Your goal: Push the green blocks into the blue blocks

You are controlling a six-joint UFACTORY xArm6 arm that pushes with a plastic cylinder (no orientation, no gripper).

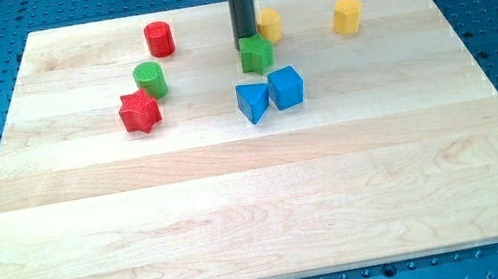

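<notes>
While my tip (247, 39) has no jaws to open or close, it touches the top edge of the green star-shaped block (256, 54) on the pale wooden surface (241, 212). Just below sit the blue triangle block (252, 100) and blue cube (286, 87), touching each other. Left of them, the green round block (150, 78) stands just above the red star block (139, 112).

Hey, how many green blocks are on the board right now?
2. A green cylinder sits left of centre, just above the red star. A green star-shaped block sits at my tip, just above the two blue blocks. None appear hidden.
</notes>
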